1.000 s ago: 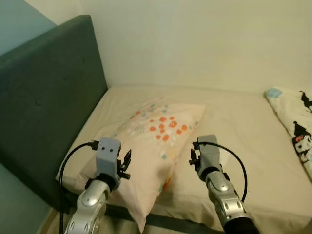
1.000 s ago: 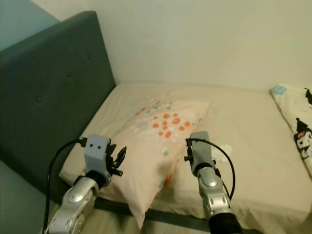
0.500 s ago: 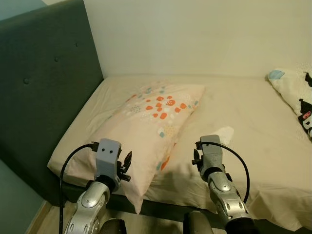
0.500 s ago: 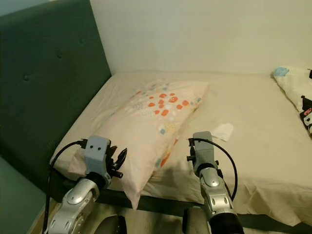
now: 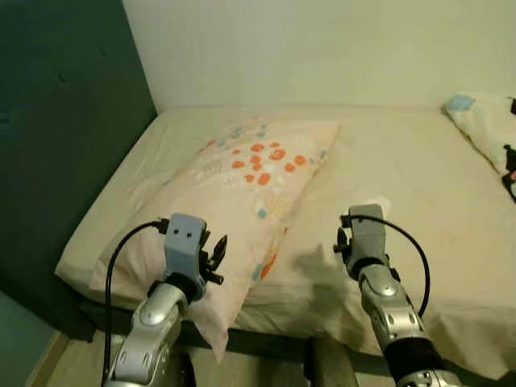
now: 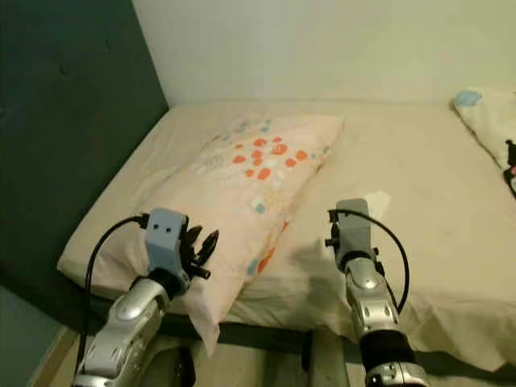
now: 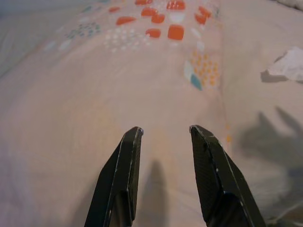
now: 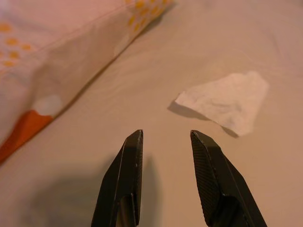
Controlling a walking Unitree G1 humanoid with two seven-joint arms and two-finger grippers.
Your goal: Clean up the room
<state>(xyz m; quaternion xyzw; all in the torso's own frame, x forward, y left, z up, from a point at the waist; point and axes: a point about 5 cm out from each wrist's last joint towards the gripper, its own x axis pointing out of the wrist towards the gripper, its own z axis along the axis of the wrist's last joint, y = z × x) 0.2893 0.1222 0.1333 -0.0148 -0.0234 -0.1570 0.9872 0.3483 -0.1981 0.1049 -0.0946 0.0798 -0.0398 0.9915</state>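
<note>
The robot is standing at the bed (image 5: 419, 169), seemingly lining up on a crumpled tissue (image 8: 226, 100) lying on the sheet just beside the pillow (image 5: 242, 185). The right gripper (image 8: 165, 137) is hovering near the tissue, jaws parted and holding nothing; the left gripper (image 7: 165, 132) is hanging over the pillow, likewise parted and holding nothing. Next, the right arm probably needs reaching forward to pinch the tissue.

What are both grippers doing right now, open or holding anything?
Left gripper: open, empty, over the floral pillow.
Right gripper: open, empty, above the bed sheet, just short of the crumpled tissue.
</note>
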